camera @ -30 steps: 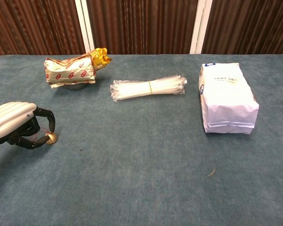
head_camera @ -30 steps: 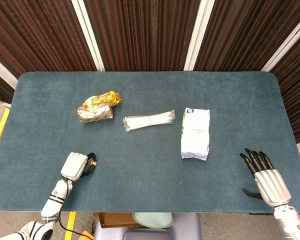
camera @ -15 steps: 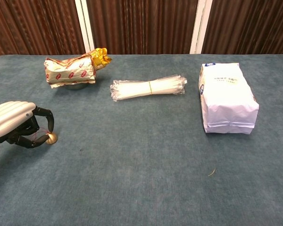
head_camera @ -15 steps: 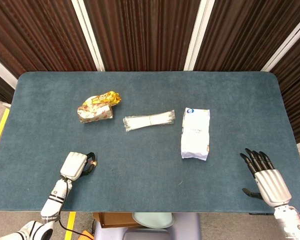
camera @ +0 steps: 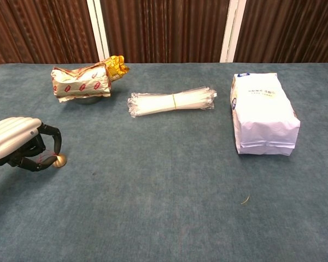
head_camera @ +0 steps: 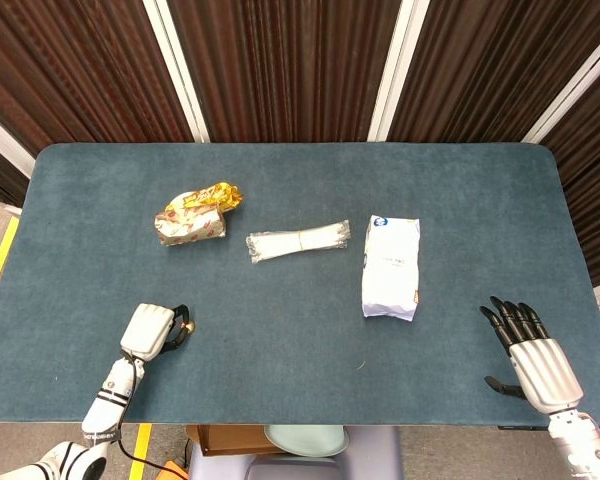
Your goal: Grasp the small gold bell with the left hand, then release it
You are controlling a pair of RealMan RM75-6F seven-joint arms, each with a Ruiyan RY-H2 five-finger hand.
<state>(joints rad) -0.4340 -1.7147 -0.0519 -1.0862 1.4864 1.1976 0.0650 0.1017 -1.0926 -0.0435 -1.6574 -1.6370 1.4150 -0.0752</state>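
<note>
1. The counter (head_camera: 300,330) is covered with blue-green cloth and carries every item listed below
2. The small gold bell (camera: 59,160) stands on the counter near the front left corner, base down on the cloth; in the head view it shows as a gold speck (head_camera: 189,325) just beside the dark fingertips
3. The left robot hand (camera: 19,143) rests low at the front left corner, white back facing up, dark fingers (camera: 48,132) curled down around the bell; fingertips and thumb close on the bell, with a thin red cord visible under the palm
4. The same left robot hand (head_camera: 150,332) appears in the head view with its forearm running toward the front edge
5. The right robot hand (head_camera: 532,353) lies near the front right corner, fingers straight and spread, holding nothing
6. A red-and-gold snack pack (camera: 85,82) lies toward the rear left
7. A bundle of clear straws (camera: 172,101), tied at the middle, lies near the counter centre
8. A white pouch (camera: 262,113) lies flat, right of centre, well apart from both hands
</note>
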